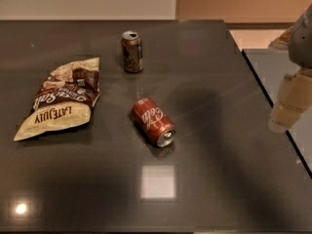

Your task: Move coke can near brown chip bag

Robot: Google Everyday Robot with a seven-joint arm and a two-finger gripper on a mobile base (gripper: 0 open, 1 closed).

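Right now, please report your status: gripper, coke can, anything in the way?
Gripper at right edge, away from the cans. Coke can on its side, apart from brown chip bag. Nothing between them; dark can stands behind.

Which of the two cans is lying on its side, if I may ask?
The red coke can, right of the brown chip bag; the darker brown can stands upright. The gripper is at the picture's right edge.
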